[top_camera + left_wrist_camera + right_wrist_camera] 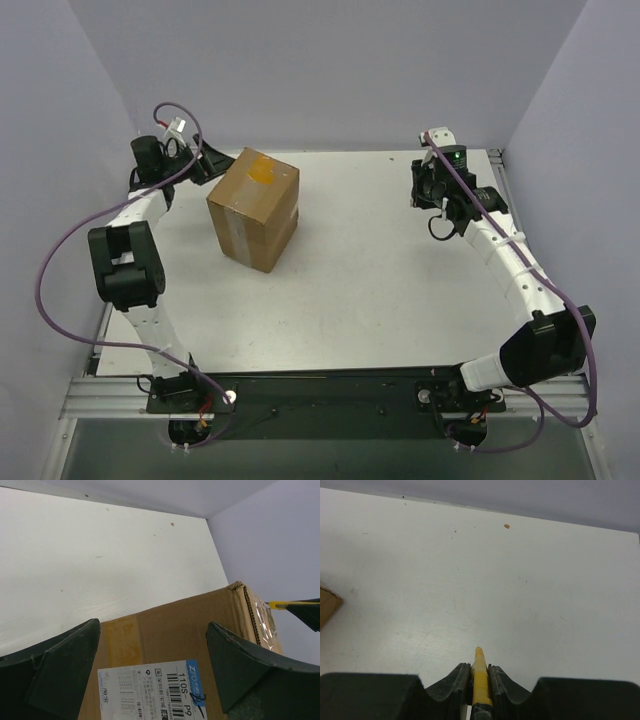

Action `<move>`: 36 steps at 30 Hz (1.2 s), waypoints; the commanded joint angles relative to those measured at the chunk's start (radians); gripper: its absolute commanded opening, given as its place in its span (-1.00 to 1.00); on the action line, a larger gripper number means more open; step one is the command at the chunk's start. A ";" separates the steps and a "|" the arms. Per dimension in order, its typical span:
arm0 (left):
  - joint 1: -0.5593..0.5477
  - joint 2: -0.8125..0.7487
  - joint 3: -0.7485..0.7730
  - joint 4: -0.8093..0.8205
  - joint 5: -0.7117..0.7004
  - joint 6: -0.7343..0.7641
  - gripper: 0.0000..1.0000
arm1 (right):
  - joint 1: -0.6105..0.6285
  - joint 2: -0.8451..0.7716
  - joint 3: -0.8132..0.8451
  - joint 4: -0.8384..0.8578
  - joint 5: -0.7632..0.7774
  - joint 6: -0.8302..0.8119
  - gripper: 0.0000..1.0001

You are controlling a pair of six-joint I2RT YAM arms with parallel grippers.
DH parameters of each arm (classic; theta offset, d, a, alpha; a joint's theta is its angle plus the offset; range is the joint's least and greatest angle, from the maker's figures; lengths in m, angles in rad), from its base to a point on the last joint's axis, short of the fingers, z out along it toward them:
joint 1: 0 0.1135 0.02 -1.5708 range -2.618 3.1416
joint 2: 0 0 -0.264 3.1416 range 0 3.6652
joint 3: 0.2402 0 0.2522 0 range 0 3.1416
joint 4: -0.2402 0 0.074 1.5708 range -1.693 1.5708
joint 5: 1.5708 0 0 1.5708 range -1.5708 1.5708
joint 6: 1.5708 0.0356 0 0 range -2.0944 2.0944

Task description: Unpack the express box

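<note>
A brown cardboard express box (253,208) stands on the left half of a white table (400,300), toward the far edge and turned at an angle to the table's sides. It looks fully closed. The flaps lie flat, clear tape (236,232) runs down the near face, and nothing has been taken out, so the unpacking seems not to have begun (cutting the tape, opening the flaps and lifting out the contents are all left to do). The left gripper (210,162) sits at the box's far left corner. Its fingers (60,670) are spread wide with the box's labelled side between them, and it cannot be told whether they touch the cardboard. A white printed label (150,692) shows on that side. The right gripper (479,667) hangs over the far right part of the table, well apart from the box. Its fingers are clenched on a small yellow utility knife (480,682), whose tip points forward over bare tabletop. No loose object shows between knife and box; only the wide gap separates them. Plain lilac walls (330,70) enclose the table.
</note>
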 commanded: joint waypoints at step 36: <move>-0.067 -0.112 -0.311 0.062 0.072 -0.073 0.87 | 0.074 -0.014 0.157 -0.005 -0.029 -0.172 -1.00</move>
